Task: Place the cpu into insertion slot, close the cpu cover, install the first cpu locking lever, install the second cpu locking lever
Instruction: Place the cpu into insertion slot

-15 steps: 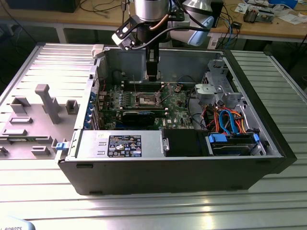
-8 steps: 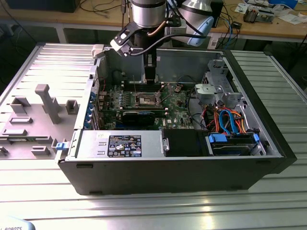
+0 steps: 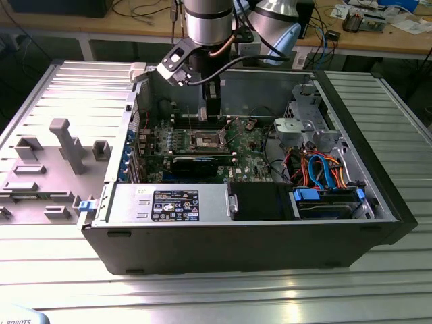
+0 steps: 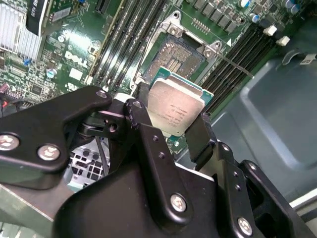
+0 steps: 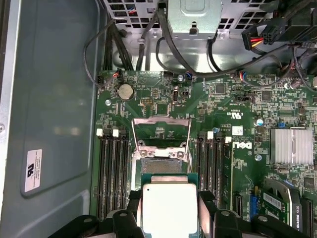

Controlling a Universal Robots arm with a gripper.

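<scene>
The gripper (image 4: 174, 121) is closed on the cpu (image 4: 176, 110): in both wrist views the two black fingers (image 4: 198, 135) press on two opposite edges of the chip, and its silvery-grey top faces the cameras. The cpu hangs in the air just above the insertion slot (image 4: 174, 55) and does not touch it. The slot is uncovered, so the dark field of contacts inside its metal rim is visible. In the first wrist view the cpu cover (image 5: 161, 119) is folded open on the side of the slot away from the chip, and the green motherboard (image 5: 218, 106) shows through its large window. Long black memory slots (image 5: 111, 173) run on both sides of the socket, and a silver heatsink (image 5: 291, 146) sits well apart from it. In the exterior view the arm comes down into the open computer case (image 3: 202, 246), which lies on a ribbed metal table (image 3: 202, 293), and the gripper (image 3: 211, 113) is directly over the insertion slot (image 3: 204, 140), near the middle of the board. A grey tray with holders (image 3: 54, 158) lies beside the case at the exterior view's left.
</scene>
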